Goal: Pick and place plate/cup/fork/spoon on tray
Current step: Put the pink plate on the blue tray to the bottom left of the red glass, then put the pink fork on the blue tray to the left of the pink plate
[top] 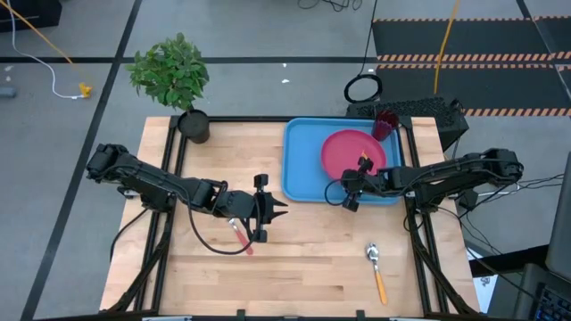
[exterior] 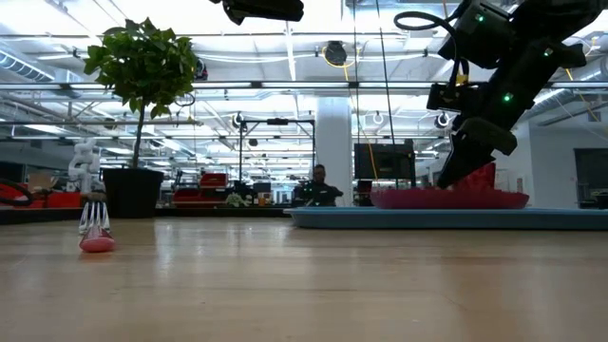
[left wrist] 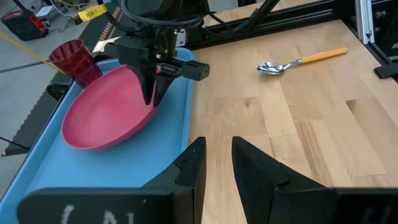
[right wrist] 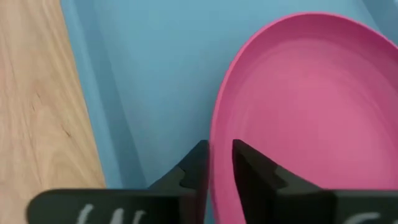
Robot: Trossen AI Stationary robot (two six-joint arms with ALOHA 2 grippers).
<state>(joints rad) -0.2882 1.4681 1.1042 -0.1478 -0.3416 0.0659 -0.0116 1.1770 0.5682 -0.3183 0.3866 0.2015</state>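
Right gripper (right wrist: 219,163) slightly open around the plate (top: 353,153) rim over the tray (top: 303,160) (centre-right), left gripper (top: 278,210) mid-frame, jaws slightly apart, empty.

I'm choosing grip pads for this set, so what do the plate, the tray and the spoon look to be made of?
The plate looks like pink moulded plastic with a smooth, faintly glossy face. The tray looks like light-blue plastic, smooth, with a rounded raised rim. The spoon has a mirror-bright bowl, probably metal, and a matt orange handle, likely plastic. The right gripper is slightly open around the plate's rim.
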